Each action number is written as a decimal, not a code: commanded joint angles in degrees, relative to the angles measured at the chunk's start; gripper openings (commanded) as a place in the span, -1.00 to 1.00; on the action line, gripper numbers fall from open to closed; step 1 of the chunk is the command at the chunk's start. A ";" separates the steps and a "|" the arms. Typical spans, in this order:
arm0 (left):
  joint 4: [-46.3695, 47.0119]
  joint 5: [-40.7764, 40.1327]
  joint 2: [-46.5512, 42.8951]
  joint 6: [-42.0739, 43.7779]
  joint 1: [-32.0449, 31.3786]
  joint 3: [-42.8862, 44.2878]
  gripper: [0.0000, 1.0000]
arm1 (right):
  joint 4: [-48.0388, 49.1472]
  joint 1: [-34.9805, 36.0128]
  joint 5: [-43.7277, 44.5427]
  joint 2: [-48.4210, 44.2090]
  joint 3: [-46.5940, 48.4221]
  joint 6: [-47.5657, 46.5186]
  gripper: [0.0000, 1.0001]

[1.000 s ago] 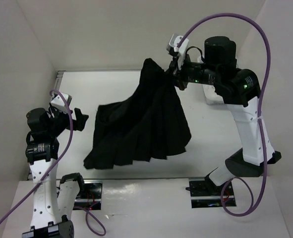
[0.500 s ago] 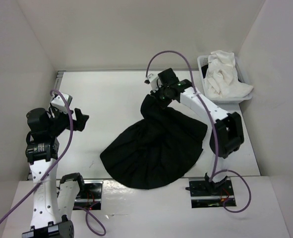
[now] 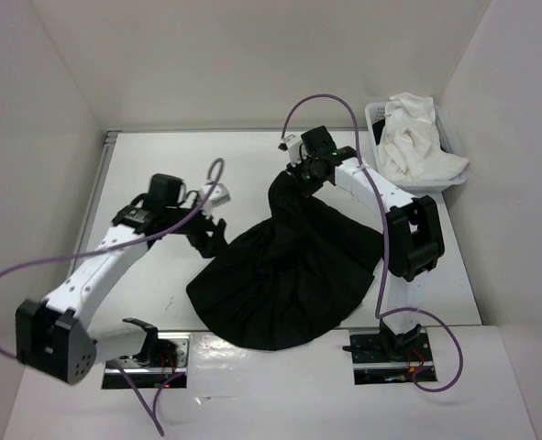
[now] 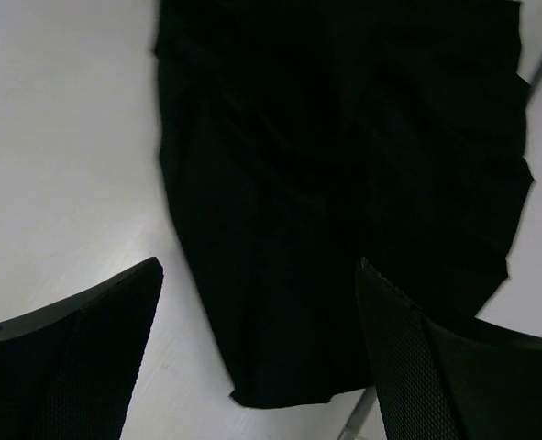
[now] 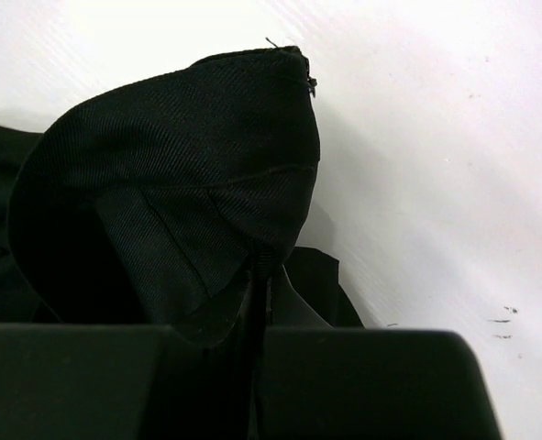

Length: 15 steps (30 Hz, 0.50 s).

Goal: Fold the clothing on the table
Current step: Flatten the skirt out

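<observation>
The clothing, a black pleated skirt (image 3: 289,270), lies fanned out on the white table (image 3: 160,174), with its wide hem toward the near edge. My right gripper (image 3: 304,180) is shut on the narrow waist at the far end. In the right wrist view the gripper (image 5: 257,270) pinches a bunched fold of the waistband (image 5: 188,147), lifted a little off the table. My left gripper (image 3: 206,235) stands open just off the skirt's left edge. In the left wrist view the gripper (image 4: 259,268) has its fingers wide apart above the skirt's corner (image 4: 335,202), holding nothing.
A small white basket (image 3: 373,115) with a white cloth garment (image 3: 415,137) stands at the back right corner. A thin metal rail (image 3: 188,131) runs along the far table edge. White walls enclose the table on three sides.
The right arm has brought the hanging skirt down and spread it on the table. The left arm has swung from the left side over to the skirt's left edge, its jaws a little wider.
</observation>
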 commanded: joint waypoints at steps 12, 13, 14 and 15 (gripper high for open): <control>20.59 -0.45 17.55 -8.11 -15.24 7.51 0.61 | 3.20 -3.13 -3.07 -0.77 -1.53 0.70 -1.00; 24.00 -1.07 18.34 -9.35 -16.11 7.50 0.61 | 3.20 -3.13 -3.07 -0.78 -1.53 0.70 -1.00; 25.25 -1.77 19.74 -10.49 -17.60 6.81 0.58 | 3.20 -3.13 -3.07 -0.78 -1.53 0.70 -1.00; 26.14 -2.47 20.53 -11.20 -18.48 6.80 0.58 | 3.20 -3.13 -3.07 -0.78 -1.53 0.70 -1.00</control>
